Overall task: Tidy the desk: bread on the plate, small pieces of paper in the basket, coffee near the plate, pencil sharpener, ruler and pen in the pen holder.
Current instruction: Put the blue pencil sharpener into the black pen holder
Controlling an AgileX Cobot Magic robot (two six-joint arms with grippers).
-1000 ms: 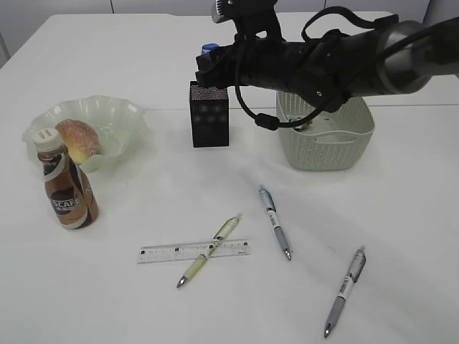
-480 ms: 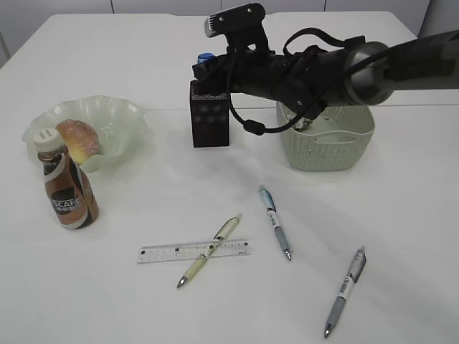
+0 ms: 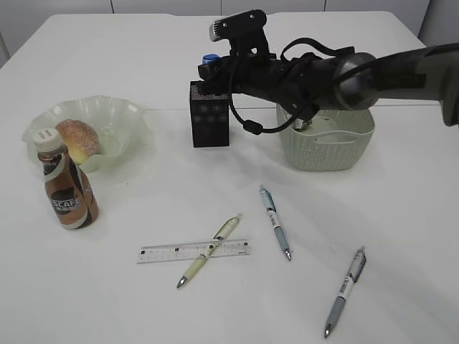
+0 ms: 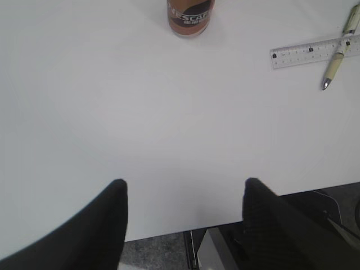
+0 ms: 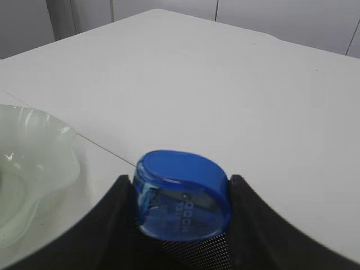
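My right gripper [image 3: 209, 66] [image 5: 179, 180] is shut on the blue pencil sharpener [image 3: 209, 59] [image 5: 183, 194], just over the top of the black mesh pen holder [image 3: 209, 118] [image 5: 197, 250]. The bread [image 3: 77, 137] lies in the wavy green plate [image 3: 118, 115] [image 5: 34, 163], and the coffee [image 3: 66, 188] [image 4: 191, 14] stands in front of it. A cream pen [image 3: 209, 250] [image 4: 337, 59] lies across the clear ruler [image 3: 172, 252] [image 4: 306, 53]. My left gripper [image 4: 184, 183] hangs open over the desk's front edge. The small pieces of paper are out of sight.
The sage-green basket [image 3: 326, 143] stands right of the pen holder, partly behind my right arm. A blue pen [image 3: 275, 222] and a grey pen [image 3: 346, 282] lie loose on the white desk [image 3: 143, 43] at the front right.
My right arm has sunk a little, bringing the pencil sharpener down closer to the pen holder's top. Everything on the desk lies as before.
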